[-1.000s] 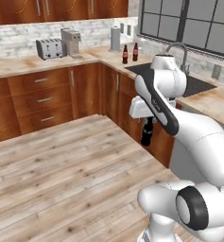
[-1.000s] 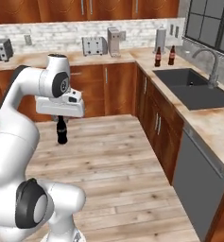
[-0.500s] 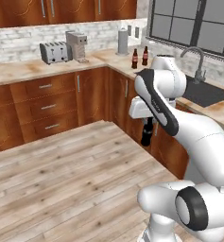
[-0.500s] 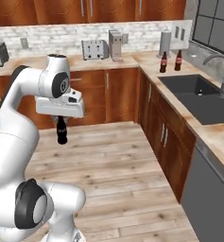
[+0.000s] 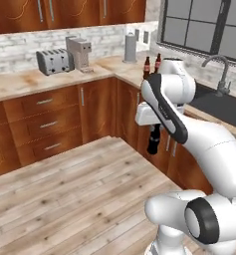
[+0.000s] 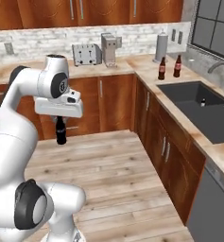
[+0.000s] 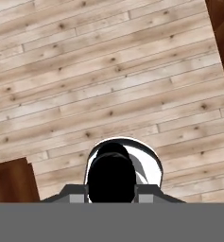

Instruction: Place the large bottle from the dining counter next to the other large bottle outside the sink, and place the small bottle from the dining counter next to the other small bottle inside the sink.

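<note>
The white two-finger gripper [image 6: 60, 118] hangs well out from the dark rectangular sink [image 6: 186, 94], over the pale plank floor [image 6: 113, 165] on the side of the brown wooden cabinets away from the basin. Its jaws are clenched on the neck of the tiny all-black cola-shaped bottle [image 6: 61, 132], which hangs upright below the hand, clear of the floor. From the left base camera the same gripper [image 5: 154, 128] and black bottle [image 5: 153, 141] sit in front of the cabinet doors below the sink's counter. Looking down along the hand, the black bottle [image 7: 112, 176] is a round dark top between the fingertips [image 7: 76, 197], with floor planks beneath it.

On the beige marble counter just beyond the sink's far end stand two tall dark-brown glass bottles with red label bands, upright and side by side with a small gap: one large bottle [image 6: 162, 69] and its twin [image 6: 177, 66]. They look alike and I cannot tell which is which. In the left base view the pair [image 5: 147, 67] [image 5: 158, 63] shows just above the arm.

Inside the sink, near the far side of the basin floor, stands the tiny pink bottle with a pale top [image 6: 202, 101], upright. A curved grey faucet [image 5: 220, 73] rises behind the sink. Further along the counter from the sink are a grey cylinder [image 6: 161, 47], a silver coffee machine [image 6: 110, 48] and a silver toaster [image 6: 86, 54]
</note>
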